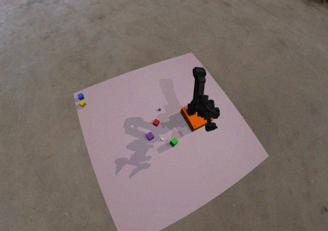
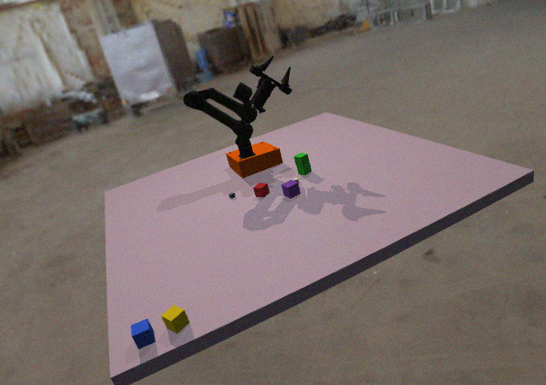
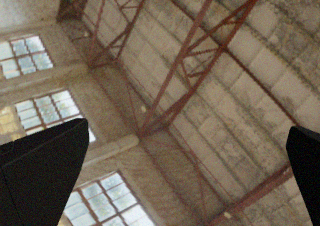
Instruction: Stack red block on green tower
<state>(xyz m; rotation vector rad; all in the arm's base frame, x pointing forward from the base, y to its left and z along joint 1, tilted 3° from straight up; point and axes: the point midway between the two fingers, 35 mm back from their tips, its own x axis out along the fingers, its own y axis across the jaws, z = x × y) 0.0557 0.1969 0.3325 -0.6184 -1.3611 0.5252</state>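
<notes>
Your jaws stand wide open and hold nothing: in the exterior view the gripper [image 2: 276, 72] is raised high over the orange base [image 2: 254, 157], its two pointed fingers [image 2: 266, 63] splayed apart and aimed upward and away from the worktop [image 2: 397, 160]. The wrist view confirms it, with one dark fingertip [image 3: 40, 193] at the lower left edge and the other at the right edge, and between them only the roof trusses and windows of the hall. The red block [image 2: 261, 189] lies on the worktop well below the jaws and well apart from them, on the side the jaws face away from, in front of the base. The green tower [image 2: 302, 163] stands upright just beside the base, also far beneath the jaws and apart from the red block. Between the red block and the green tower sits a purple block [image 2: 290, 189], near both and touching neither. From the top view the red block [image 1: 156, 122] rests inside the arm's shadow, with the green tower [image 1: 173, 141] and the purple block [image 1: 149, 135] close by. A blue block [image 2: 142, 333] and a yellow block [image 2: 175, 318] sit together at the far corner of the worktop, farthest of all from the jaws.
</notes>
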